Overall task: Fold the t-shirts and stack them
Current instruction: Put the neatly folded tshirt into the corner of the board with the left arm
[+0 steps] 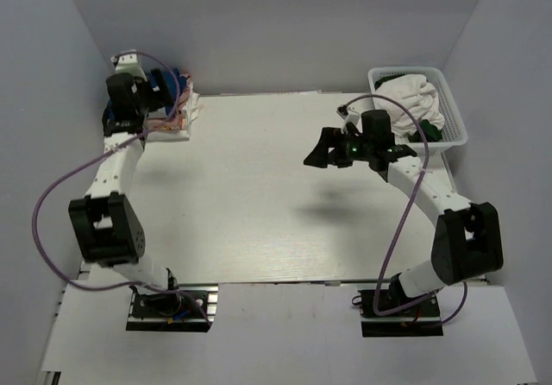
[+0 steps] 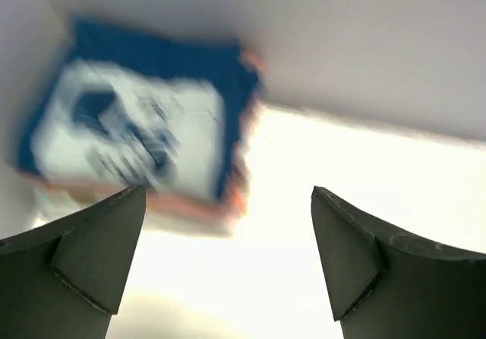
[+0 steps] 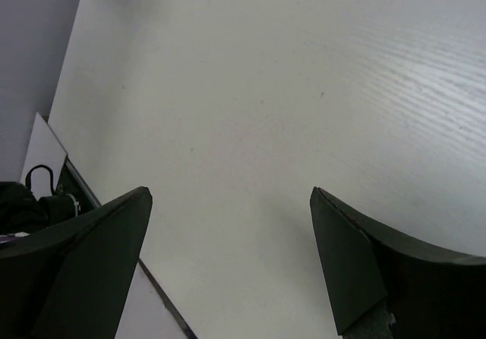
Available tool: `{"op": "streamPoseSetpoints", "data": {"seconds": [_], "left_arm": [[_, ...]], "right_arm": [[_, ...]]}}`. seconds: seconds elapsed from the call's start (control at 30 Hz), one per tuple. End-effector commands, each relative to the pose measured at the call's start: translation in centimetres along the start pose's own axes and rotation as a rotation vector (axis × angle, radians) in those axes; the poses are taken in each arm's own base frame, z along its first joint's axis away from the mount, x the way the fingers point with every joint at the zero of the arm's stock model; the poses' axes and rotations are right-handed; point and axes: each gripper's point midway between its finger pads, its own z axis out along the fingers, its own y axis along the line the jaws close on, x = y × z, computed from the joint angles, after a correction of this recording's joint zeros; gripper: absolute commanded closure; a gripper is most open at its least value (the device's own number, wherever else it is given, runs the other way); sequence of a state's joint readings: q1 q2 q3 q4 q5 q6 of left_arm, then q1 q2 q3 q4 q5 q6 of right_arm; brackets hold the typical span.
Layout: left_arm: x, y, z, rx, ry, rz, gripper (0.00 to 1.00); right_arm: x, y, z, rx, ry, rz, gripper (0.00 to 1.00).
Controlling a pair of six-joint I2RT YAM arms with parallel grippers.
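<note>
A folded dark blue t-shirt (image 2: 137,122) with a white and pale-blue print lies on top of a stack in the far left corner, blurred in the left wrist view. A salmon-pink t-shirt (image 2: 237,194) shows as an edge underneath it. In the top view the stack (image 1: 179,116) is partly hidden by the left arm. My left gripper (image 2: 228,191) hangs open just in front of the stack, holding nothing. My right gripper (image 1: 323,154) hovers open over the bare right middle of the table (image 3: 250,88), nothing between its fingers.
A white lattice basket (image 1: 448,109) stands at the far right corner, holding a bundle of white cloth (image 1: 412,94) and something dark green (image 1: 431,131). Grey walls close in the table on the left, back and right. The table's near edge (image 3: 114,229) shows in the right wrist view.
</note>
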State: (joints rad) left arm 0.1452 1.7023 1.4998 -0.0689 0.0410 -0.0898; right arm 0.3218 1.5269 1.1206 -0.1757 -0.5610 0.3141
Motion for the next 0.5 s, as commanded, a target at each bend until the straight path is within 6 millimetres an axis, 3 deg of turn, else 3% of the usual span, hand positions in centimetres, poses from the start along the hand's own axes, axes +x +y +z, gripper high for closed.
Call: {"op": "streamPoseSetpoints", "data": {"seconds": [0.0,0.03,0.1,0.13,0.17,0.2,0.23,0.27,0.3,0.33,0.47], "left_arm": [[1.4,-4.6,-7.3,0.116,-0.011,-0.191,0.0],[6.0,-4.8,-8.9,0.114,0.057,-0.239,0.0],[7.3,-6.7,-12.1,0.167,0.06,-0.343,0.0],[6.0,-7.5,-14.9,0.212,0.007,-0.358,0.0],[8.6,-7.8,-16.3,0.228,0.049,-0.366,0.0],[9.7,-8.1,-17.7,0.239,0.081,-0.38,0.0],[11.7,-8.0,-18.7,0.242,0.109,-0.381,0.0],[10.4,-7.9,-20.7,0.25,0.04,-0.39,0.0],[10.9,-7.6,-21.5,0.236,0.039,-0.402,0.0],[11.7,-7.3,-22.0,0.224,0.041,-0.411,0.0],[9.8,-7.4,-23.4,0.243,-0.021,-0.439,0.0]], "right_arm": [[-0.4,1.3,-1.2,-0.046,-0.092,-0.015,0.09],[0.9,1.6,-1.9,-0.047,-0.101,0.009,0.09],[0.7,2.4,-2.8,-0.075,-0.151,-0.006,0.09],[2.6,2.0,-2.8,-0.071,-0.133,0.042,0.09],[2.6,2.0,-3.1,-0.075,-0.148,0.036,0.09],[4.0,2.0,-3.3,-0.073,-0.137,0.042,0.09],[4.1,2.2,-3.8,-0.074,-0.152,0.026,0.09],[4.1,2.4,-4.2,-0.072,-0.171,0.017,0.09],[4.5,2.2,-4.3,-0.067,-0.172,0.018,0.09],[6.2,1.3,-4.0,-0.051,-0.154,0.041,0.09],[7.5,0.7,-4.4,-0.027,-0.185,0.055,0.09]]}}
